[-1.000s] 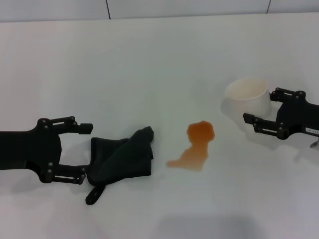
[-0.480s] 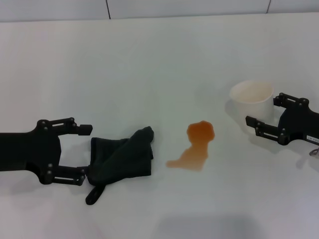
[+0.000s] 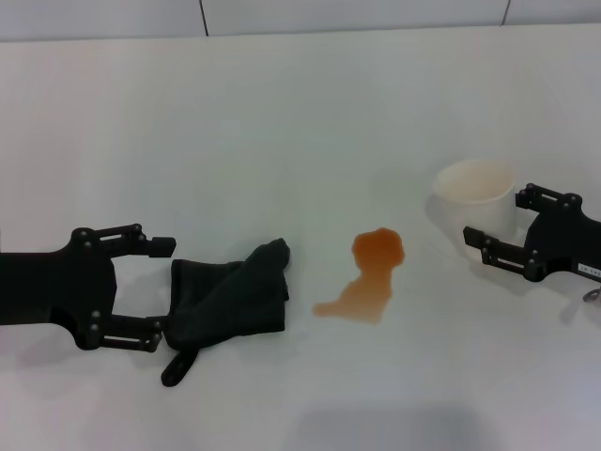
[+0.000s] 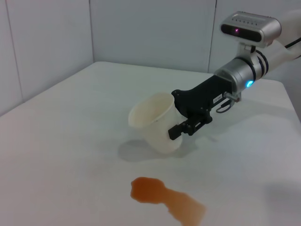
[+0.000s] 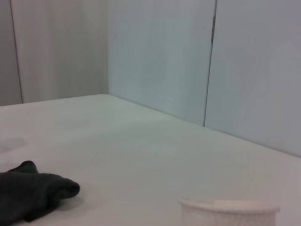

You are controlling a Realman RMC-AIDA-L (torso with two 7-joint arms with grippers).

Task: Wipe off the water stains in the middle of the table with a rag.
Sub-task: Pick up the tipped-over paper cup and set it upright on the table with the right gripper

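The left hand (image 3: 153,291) hovers above the left of the desk (image 3: 282,122), its two fingers spread apart just left of and above a dark rag (image 3: 227,301), not closed on it; the rag is crumpled, its long axis running roughly left to right, with a thin tail trailing toward the robot; the water stains (image 3: 368,277) sit near the middle of the desk, just right of the rag and apart from it; the orange-brown puddle is widest at its far end and narrows into a tail pointing toward the robot and slightly left, so its long axis runs diagonally; farther right, the right hand (image 3: 502,225) has its fingers on either side of a white cup (image 3: 475,193), which the left wrist view shows tilted and gripped; the cup stands well right of the puddle, nothing lying between rag and stain
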